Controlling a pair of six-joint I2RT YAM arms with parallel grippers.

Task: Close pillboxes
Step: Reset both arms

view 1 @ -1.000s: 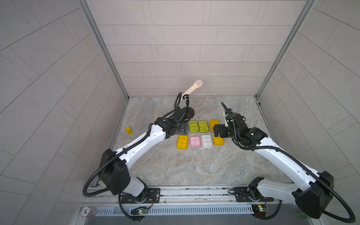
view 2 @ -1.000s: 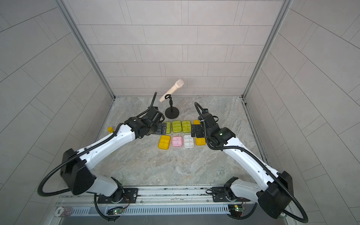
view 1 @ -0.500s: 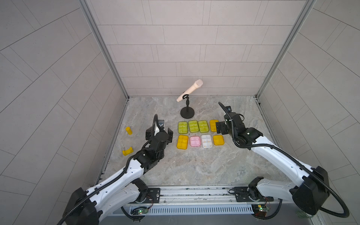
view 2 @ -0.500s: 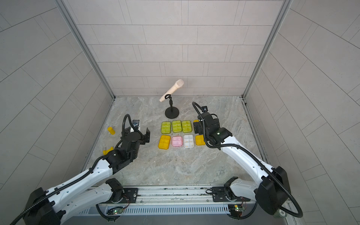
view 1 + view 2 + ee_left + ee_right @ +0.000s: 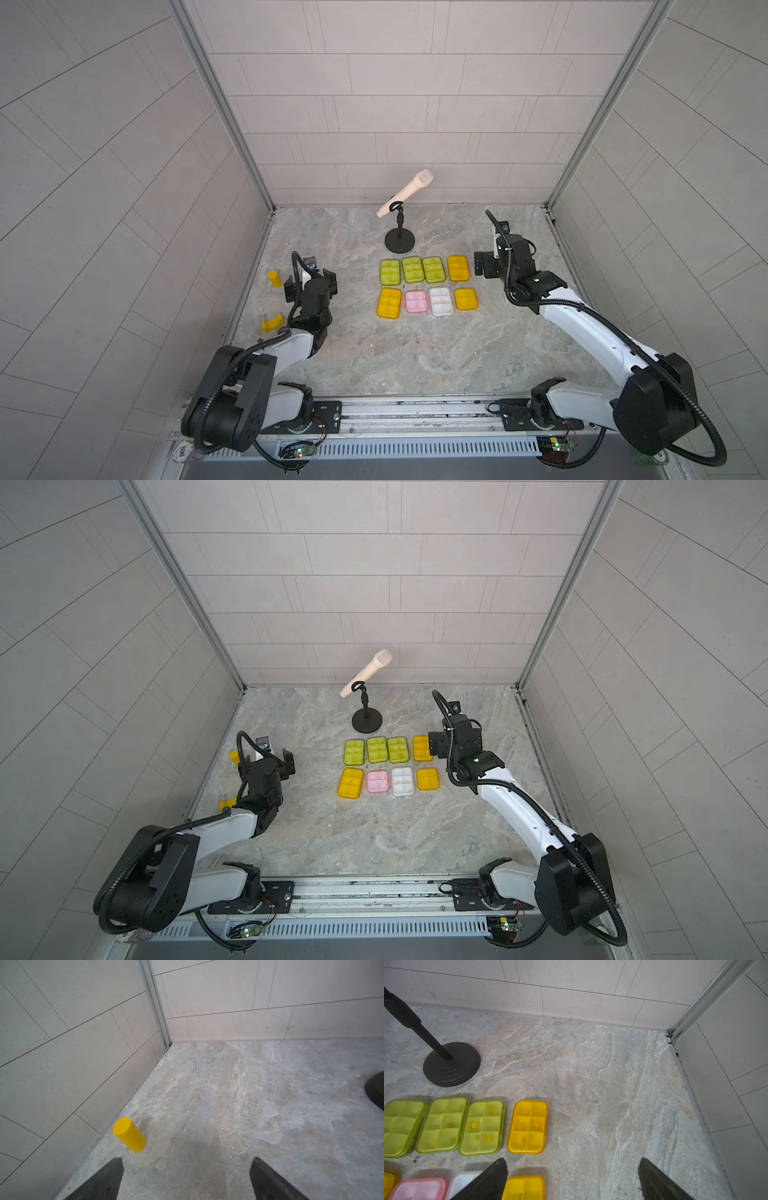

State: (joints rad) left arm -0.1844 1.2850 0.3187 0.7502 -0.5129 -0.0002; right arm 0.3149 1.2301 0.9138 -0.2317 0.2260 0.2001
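1. Eight small translucent-lidded plastic pillboxes point(image 5: 413, 270) lie mid-frame in both top views, lids apparently down.
2. Left gripper point(image 5: 310, 282), centre-left, and right gripper point(image 5: 484, 265), centre-right, both gape empty.
3. Risk: a careless swing of the right gripper could knock the neighbouring orange-yellow plastic pillbox point(image 5: 458, 268).

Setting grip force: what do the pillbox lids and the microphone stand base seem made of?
Pillbox lids: translucent plastic, satin sheen; dividers and small contents show through. Microphone stand base: matte black with ringed steps; metal or hard plastic, cannot tell.
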